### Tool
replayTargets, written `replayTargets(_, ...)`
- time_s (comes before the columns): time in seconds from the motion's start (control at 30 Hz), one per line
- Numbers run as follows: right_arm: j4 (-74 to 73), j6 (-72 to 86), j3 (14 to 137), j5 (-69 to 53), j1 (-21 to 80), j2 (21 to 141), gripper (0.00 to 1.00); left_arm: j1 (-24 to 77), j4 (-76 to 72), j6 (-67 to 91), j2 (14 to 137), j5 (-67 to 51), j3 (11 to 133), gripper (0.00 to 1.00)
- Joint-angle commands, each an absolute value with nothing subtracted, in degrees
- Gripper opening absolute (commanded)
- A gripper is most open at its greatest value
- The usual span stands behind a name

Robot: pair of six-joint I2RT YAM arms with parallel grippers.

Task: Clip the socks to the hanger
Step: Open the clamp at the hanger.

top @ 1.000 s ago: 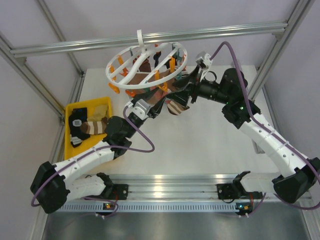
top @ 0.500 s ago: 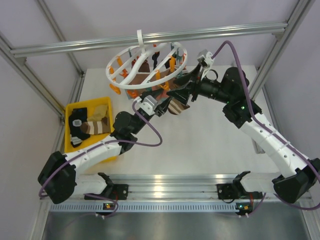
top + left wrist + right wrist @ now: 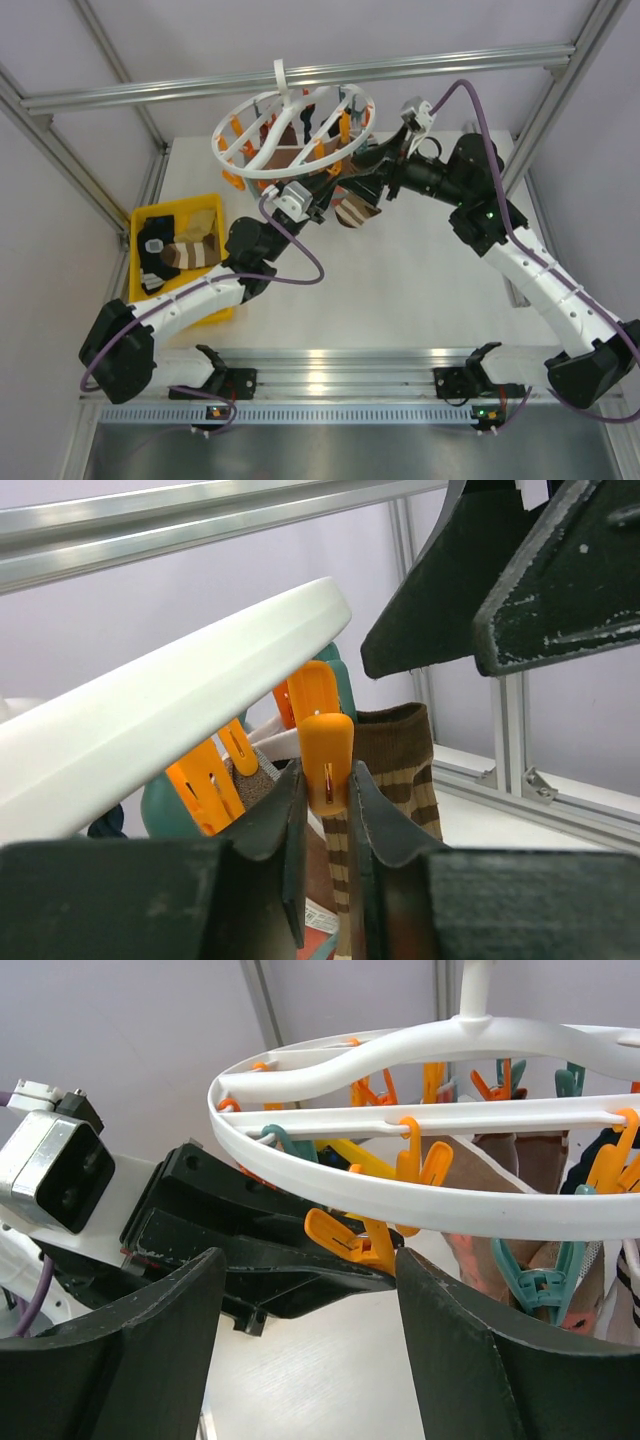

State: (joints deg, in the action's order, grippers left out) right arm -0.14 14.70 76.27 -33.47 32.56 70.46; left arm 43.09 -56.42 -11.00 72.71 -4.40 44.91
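The white round hanger (image 3: 262, 160) hangs from the top bar, with orange and teal clips and several socks under it. My left gripper (image 3: 315, 195) is raised under its near rim. In the left wrist view its jaws (image 3: 327, 775) are shut on an orange clip (image 3: 327, 750) below the rim (image 3: 180, 720). A brown-and-cream striped sock (image 3: 405, 770) hangs just below and behind this clip; it also shows in the top view (image 3: 350, 212). My right gripper (image 3: 352, 170) is open and empty (image 3: 308, 1257), facing the same orange clip (image 3: 360, 1245) and the left gripper's fingers (image 3: 260, 1260).
A yellow tray (image 3: 140, 290) at the left table edge holds more socks (image 3: 185, 252), striped and black. The aluminium frame bar (image 3: 300, 75) carries the hanger's hook. Frame posts stand at both table sides. Both arms crowd the space under the hanger.
My left arm has moved slightly right, up to the hanger's near rim, onto the orange clip. My right gripper has shifted slightly up and stayed open. The hanger has swayed a little.
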Motion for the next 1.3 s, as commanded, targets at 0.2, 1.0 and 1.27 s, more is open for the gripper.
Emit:
replayTargets(0.2,5.52,11.24,73.39,-35.76,31.99,68.03,0.68,43.24,-54.15,-11.25,69.08,-6.94,45.7,0.0)
replayTargets(1.0,28.64,3.52,62.58,-28.74,37.18,70.13,0.65,43.24,-49.92,-10.37,66.53,-10.02,43.07,0.0)
replayTargets(1.27,30.58,1.85,62.67,-24.97,38.49,70.84,0.62,43.24,-49.57,-10.11,66.62,-10.11,42.71,0.0)
